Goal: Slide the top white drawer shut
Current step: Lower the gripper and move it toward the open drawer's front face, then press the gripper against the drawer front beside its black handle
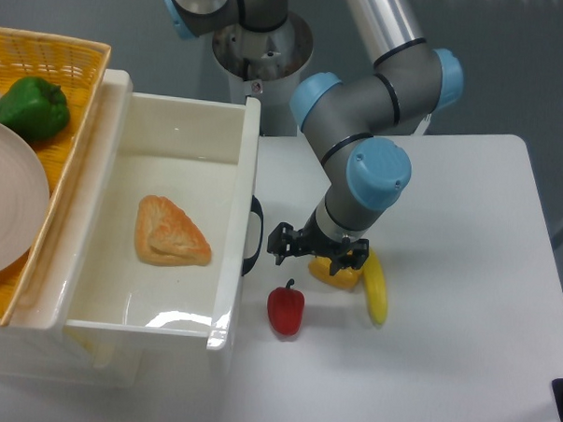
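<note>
The top white drawer stands pulled out at left of frame, with the tool just right of its black handle, fingers apart and empty. A low sweep risks knocking the red pepper or yellow pieces across the tabletop, and an off-centre push may skew the drawer.

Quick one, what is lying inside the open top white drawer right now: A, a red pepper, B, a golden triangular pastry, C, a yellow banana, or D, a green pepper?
B: a golden-brown triangular pastry lies alone on the floor of the glossy cream-white top drawer; the small red bell pepper and the yellow banana are out on the white table, and the green bell pepper sits in the yellow wicker basket.
</note>
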Available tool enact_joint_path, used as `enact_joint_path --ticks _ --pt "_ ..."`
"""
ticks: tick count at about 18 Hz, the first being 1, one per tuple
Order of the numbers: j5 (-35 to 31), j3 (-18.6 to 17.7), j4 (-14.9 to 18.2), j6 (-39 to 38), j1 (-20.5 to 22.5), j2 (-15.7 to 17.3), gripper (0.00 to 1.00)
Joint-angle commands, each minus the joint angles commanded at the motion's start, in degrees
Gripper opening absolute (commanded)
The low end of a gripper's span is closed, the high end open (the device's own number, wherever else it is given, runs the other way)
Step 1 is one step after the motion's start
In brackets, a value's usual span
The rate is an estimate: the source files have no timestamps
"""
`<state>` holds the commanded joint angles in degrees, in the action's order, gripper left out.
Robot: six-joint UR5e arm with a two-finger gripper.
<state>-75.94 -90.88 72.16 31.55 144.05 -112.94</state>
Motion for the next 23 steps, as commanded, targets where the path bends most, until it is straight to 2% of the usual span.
enact_joint_path --ticks 23 --pt "0.18 0.0 -0.09 0.09 -1.05 0.09 1.0"
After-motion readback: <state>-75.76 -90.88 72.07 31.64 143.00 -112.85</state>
